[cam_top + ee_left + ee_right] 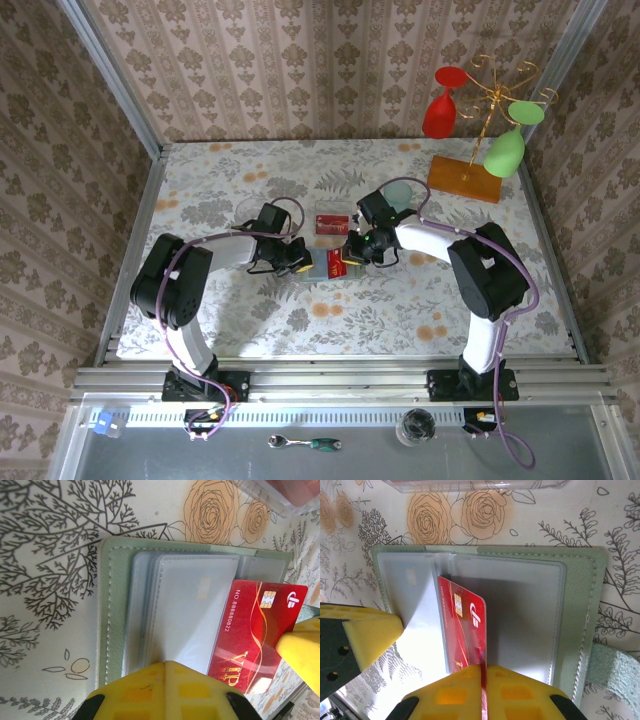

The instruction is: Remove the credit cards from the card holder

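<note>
The pale green card holder (318, 268) lies open on the flowered cloth between both grippers, its clear sleeves facing up (114, 605) (580, 620). A red credit card (336, 262) (255, 625) sticks partway out of a sleeve. My right gripper (352, 255) (482, 666) is shut on that card's edge (465, 625), and the card stands tilted up on edge. My left gripper (298, 262) (165, 662) is shut, its tips resting on a clear sleeve near the holder's left half. Its yellow finger (367, 632) shows beside the sleeve in the right wrist view.
A clear tray (331, 222) (280, 492) holding another red card sits just behind the holder. A pale teal cup (400, 192) stands behind the right arm. A wooden-based stand (465, 178) with red and green glasses is at the back right.
</note>
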You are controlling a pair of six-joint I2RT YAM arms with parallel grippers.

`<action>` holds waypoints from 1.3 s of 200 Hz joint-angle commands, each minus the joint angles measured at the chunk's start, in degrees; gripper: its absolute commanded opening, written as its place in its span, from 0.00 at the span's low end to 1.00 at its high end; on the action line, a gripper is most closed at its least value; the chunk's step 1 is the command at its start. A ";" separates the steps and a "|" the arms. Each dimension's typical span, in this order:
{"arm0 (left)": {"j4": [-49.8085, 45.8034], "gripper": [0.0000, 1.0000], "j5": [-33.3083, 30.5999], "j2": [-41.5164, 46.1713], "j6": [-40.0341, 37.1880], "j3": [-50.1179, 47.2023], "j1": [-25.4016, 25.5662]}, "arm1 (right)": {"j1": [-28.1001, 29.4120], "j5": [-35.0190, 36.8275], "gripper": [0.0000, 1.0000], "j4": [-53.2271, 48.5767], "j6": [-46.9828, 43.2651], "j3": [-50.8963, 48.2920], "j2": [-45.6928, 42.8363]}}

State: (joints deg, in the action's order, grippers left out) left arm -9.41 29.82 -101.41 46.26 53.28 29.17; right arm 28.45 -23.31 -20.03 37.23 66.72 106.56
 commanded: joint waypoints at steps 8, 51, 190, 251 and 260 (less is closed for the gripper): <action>-0.86 0.00 -0.38 1.02 0.01 -1.39 -0.34 | 1.11 3.47 0.09 -5.09 -2.14 3.15 -0.98; -0.45 0.00 -0.04 1.28 -0.03 -1.82 -0.52 | 2.37 6.03 0.09 -7.47 -2.30 5.50 -0.48; 0.98 0.00 1.64 1.13 -0.48 -2.59 -0.86 | 5.04 7.55 0.08 -8.13 -0.58 8.34 1.21; -1.22 0.00 0.75 2.59 -2.29 -3.41 -2.40 | 4.63 9.50 0.08 -10.42 -3.48 10.48 -1.76; -1.63 0.00 0.89 2.83 -2.40 -3.49 -2.61 | 4.46 9.60 0.08 -12.27 -4.38 10.95 -2.08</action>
State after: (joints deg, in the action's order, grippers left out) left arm -7.70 31.27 -100.42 45.87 51.22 27.59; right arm 33.28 -15.57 -28.34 35.48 75.09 107.37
